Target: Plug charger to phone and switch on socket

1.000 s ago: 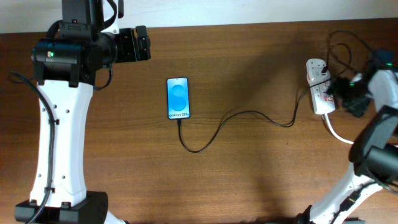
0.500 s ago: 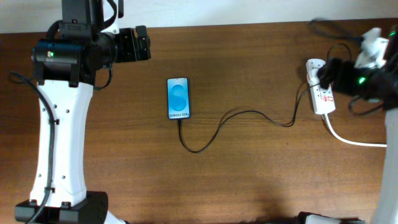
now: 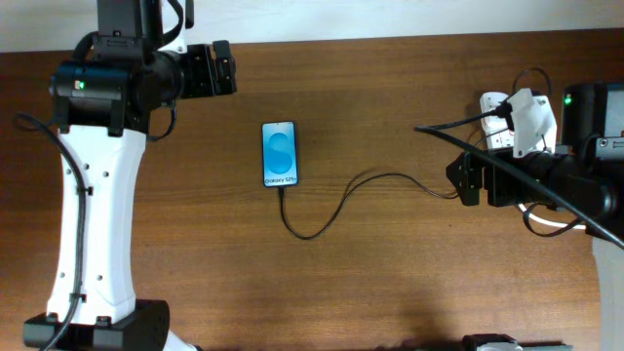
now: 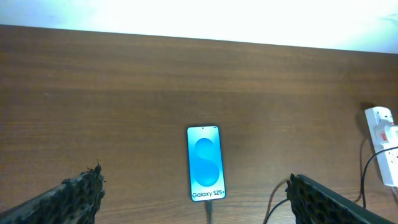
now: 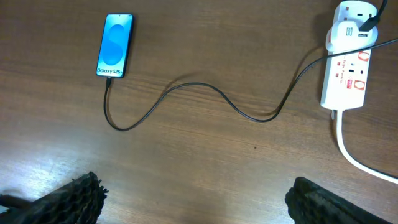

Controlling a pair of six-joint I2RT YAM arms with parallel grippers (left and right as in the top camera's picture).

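Lying on counter (image 3: 390,283): lit phone (image 3: 279,153), charger (image 5: 199,83) meeting its lower edge, socket (image 5: 346,74)
Counter: brown wood, white wall (image 3: 390,18) beyond
Left jaws: released, empty
Right jaws: released, empty

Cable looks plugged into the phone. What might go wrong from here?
The charger lies slack between phone and socket; the open right gripper could snag it when descending and tug the plug loose. The right arm hides part of the socket overhead, so aiming at its switch may be harder.
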